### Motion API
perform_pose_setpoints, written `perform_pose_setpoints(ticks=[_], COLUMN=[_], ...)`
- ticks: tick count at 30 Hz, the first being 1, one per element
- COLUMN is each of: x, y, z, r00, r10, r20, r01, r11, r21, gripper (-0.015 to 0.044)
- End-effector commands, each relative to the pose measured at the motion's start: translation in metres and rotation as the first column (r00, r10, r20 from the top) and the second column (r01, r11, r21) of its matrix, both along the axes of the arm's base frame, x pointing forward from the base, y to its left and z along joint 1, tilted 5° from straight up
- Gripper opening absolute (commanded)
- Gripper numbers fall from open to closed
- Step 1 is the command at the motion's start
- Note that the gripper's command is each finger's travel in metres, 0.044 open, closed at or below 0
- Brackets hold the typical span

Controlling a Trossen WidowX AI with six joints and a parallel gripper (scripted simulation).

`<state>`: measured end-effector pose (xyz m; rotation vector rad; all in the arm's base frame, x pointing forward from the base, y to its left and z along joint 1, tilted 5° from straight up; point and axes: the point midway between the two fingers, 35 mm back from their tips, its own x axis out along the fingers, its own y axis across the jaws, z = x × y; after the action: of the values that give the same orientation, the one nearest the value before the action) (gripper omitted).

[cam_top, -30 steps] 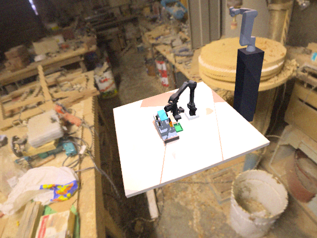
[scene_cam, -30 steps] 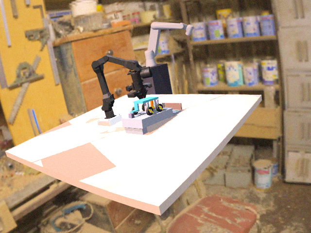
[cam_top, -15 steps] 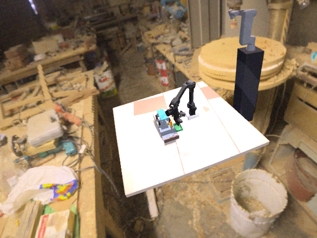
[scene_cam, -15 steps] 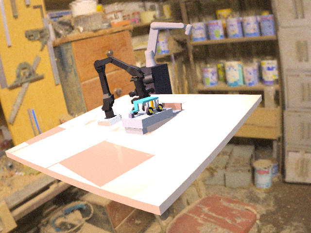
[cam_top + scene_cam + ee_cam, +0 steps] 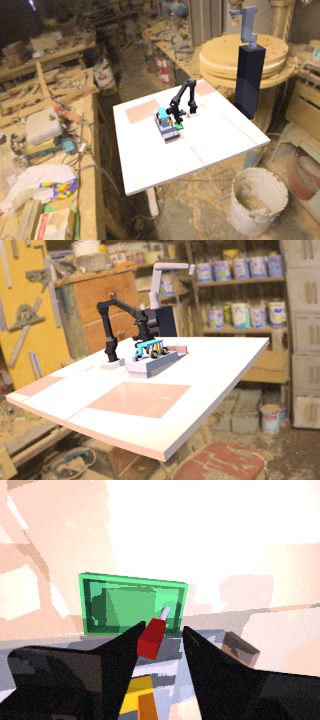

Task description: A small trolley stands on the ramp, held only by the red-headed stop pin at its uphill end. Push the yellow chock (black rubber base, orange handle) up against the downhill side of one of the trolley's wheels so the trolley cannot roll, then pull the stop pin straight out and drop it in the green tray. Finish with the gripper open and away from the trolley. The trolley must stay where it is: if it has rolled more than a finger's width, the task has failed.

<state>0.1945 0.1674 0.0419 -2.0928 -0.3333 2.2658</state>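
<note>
The gripper [image 5: 165, 628] [image 5: 178, 121] is partly open above the green tray [image 5: 179, 127] [image 5: 125, 602]. The red-headed stop pin [image 5: 151, 640] is tilted between the spread fingers, with a gap to the right finger. Its pale shank points over the tray's near right part. No firm grip on it shows. The trolley with its cyan top [image 5: 162, 112] [image 5: 150, 343] stands on the grey ramp [image 5: 166, 128] [image 5: 160, 360]. The yellow chock [image 5: 171, 122] [image 5: 156, 347] [image 5: 139, 686] with its orange handle stands on the ramp by the wheels; its contact with a wheel cannot be made out.
The tray lies close beside the ramp's long side. A brownish end block [image 5: 241, 649] [image 5: 177, 348] stands at one end of the ramp. The arm's pale base [image 5: 193, 114] [image 5: 111, 365] is beyond the tray. A second pale arm [image 5: 247, 25] [image 5: 155, 282] stands on a dark pedestal.
</note>
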Motion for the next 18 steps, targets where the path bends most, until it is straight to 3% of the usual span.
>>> perform_pose_setpoints(ticks=[1,18], x=[-0.0005,0.0024], y=[-0.0026,-0.0125], z=[-0.0016,-0.0053], r00=[1.0,1.0], r10=[0.005,0.005], r20=[-0.004,-0.004], r01=[-0.005,-0.005], r11=[1.0,1.0], r21=[0.003,0.002], gripper=[0.019,0.019])
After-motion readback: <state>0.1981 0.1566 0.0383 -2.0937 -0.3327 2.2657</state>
